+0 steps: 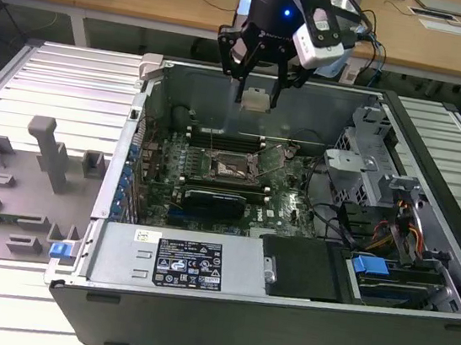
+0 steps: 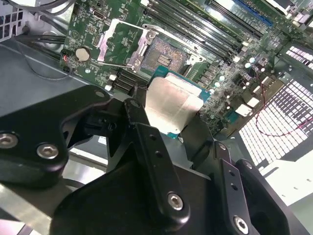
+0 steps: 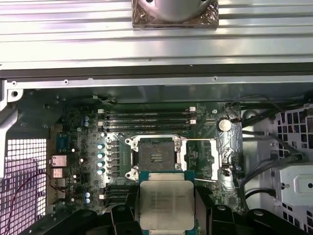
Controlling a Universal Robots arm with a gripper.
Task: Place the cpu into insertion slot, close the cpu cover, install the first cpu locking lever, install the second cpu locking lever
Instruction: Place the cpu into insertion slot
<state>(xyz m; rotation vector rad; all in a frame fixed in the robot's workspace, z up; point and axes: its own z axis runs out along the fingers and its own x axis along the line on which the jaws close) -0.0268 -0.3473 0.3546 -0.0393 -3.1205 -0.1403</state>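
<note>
Silvery-beige and level, the cpu point(image 3: 166, 205) is clamped by its edges between my jaws, well above the insertion slot point(image 3: 156, 156) and not yet in it. I judge the flat hold is meant to let it meet the slot squarely. Just beside the slot, the cpu cover point(image 2: 104, 41) lies folded open, leaving the contacts bare to receive the chip.

Exterior view sits high and back a bit, looking down into the open case point(image 1: 277, 332) with the arm point(image 1: 282, 9) at its 12 o'clock. First wrist view stares straight down at the motherboard point(image 3: 73, 147) from well above. Second wrist view hugs the gripper point(image 2: 172, 110), peering slantwise past it, way closer. All three catch the socket point(image 1: 233, 166) and the cpu point(image 3: 166, 203).
</note>
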